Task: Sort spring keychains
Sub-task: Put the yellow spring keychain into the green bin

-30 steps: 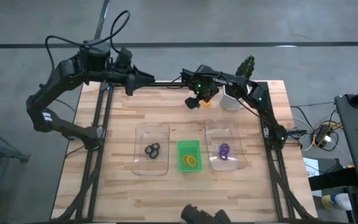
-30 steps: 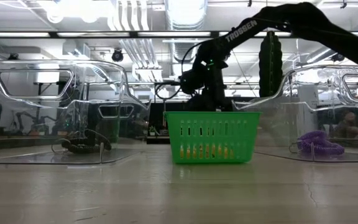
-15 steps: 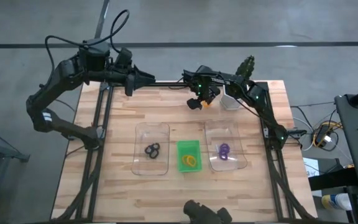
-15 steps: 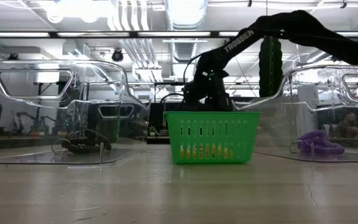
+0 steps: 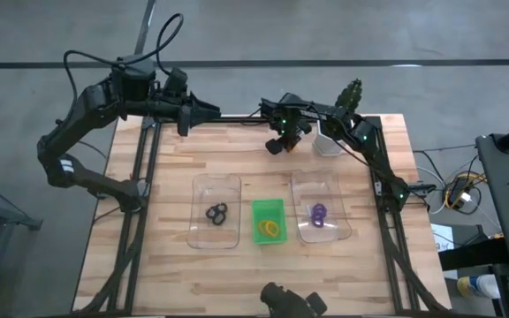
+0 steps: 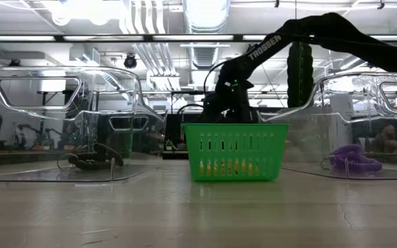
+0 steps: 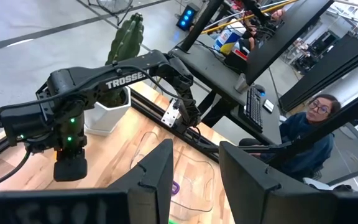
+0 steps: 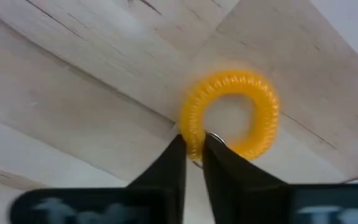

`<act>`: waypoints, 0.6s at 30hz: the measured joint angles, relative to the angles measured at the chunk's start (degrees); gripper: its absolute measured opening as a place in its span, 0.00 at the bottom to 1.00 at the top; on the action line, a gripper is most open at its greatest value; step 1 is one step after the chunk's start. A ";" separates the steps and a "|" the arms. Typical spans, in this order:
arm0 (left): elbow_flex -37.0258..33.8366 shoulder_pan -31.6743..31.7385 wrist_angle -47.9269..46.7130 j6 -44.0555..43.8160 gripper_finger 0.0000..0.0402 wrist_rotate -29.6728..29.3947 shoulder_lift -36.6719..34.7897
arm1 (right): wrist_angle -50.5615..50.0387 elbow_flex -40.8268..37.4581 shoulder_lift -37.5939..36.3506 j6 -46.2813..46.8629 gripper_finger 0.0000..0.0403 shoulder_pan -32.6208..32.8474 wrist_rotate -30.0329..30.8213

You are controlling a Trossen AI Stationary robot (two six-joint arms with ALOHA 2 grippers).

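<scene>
Two arms over a wooden worktop [image 5: 175, 265]. Left pincer [image 5: 215, 110] hangs at the far left edge of the worktop, well apart from the trays; in its wrist view the fingers [image 7: 157, 180] stand apart with a clear gap, holding nothing. Left clear tray [image 5: 214, 234] holds black spring keychains [image 5: 216, 213]. Green tray [image 5: 268, 208] in the middle holds an orange keychain [image 5: 270, 229]. Right clear tray [image 5: 321, 190] holds purple keychains [image 5: 318, 213]. Right pincer [image 5: 281, 146] is low at the far middle of the worktop, behind the green tray in the low view. Its wrist view shows the fingers [image 8: 173, 162] nearly together, a thin gap left, tips at the near rim of an orange spring keychain [image 8: 230, 113] lying flat on the wood; cannot tell if the coil is pinched. White pot [image 5: 328, 144] with a cactus [image 5: 351, 92] sits just right of that pincer.
</scene>
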 joint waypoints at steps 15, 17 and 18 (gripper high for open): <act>0.00 0.00 0.72 0.09 0.30 -0.03 0.11 | -2.12 4.73 -4.44 -1.27 0.02 3.74 -2.64; 0.00 0.00 0.72 0.42 0.30 -0.03 0.11 | -2.22 6.26 -5.56 -0.59 0.02 5.07 -2.51; 0.00 0.00 0.72 0.59 0.30 -0.04 0.11 | -2.16 7.11 -6.46 -0.11 0.02 5.88 -2.53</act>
